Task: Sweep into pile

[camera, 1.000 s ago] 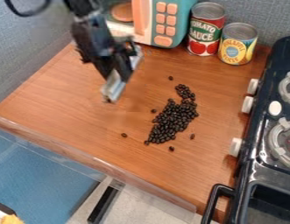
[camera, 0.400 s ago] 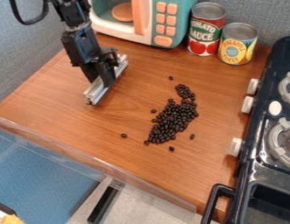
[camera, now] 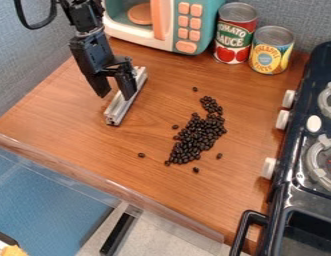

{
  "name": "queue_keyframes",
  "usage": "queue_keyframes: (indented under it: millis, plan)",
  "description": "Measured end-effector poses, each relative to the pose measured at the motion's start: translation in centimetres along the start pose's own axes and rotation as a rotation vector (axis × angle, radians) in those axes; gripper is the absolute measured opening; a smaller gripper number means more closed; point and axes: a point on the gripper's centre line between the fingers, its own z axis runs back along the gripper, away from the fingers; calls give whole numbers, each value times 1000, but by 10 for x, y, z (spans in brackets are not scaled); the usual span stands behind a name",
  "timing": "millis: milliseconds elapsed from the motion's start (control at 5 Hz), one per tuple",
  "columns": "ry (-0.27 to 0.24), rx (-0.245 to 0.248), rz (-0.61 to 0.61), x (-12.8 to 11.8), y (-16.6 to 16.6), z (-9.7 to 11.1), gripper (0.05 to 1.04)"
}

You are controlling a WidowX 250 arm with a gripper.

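Observation:
The black gripper (camera: pixel 114 93) is low over the left part of the wooden counter, its two fingers spread apart. A silvery metal bar (camera: pixel 121 106) lies slanted on the counter, right beside the right finger, which overlaps part of it. Right of the bar, dark beans form an elongated pile (camera: pixel 200 135), with a smaller cluster (camera: pixel 211 104) at its upper end. Several stray beans lie around it, such as a bean (camera: pixel 141 155) at lower left, a bean (camera: pixel 195 89) above and a bean (camera: pixel 196 170) below.
A toy microwave (camera: pixel 181 30) stands at the back, with a red can (camera: pixel 235 34) and a yellow can (camera: pixel 270 50) to its right. The toy stove (camera: pixel 288 165) borders the counter's right side. A clear-edged rim (camera: pixel 107 185) runs along the front.
The arm came down and left with the bar between its fingers. Since then the gripper has opened, and the bar has shifted slightly right and down. The beans have not moved.

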Motion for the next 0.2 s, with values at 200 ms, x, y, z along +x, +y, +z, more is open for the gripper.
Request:
queue_keyframes:
  millis: [200]
  plan:
    - [47, -3, -15, 2, -4, 25, 1011]
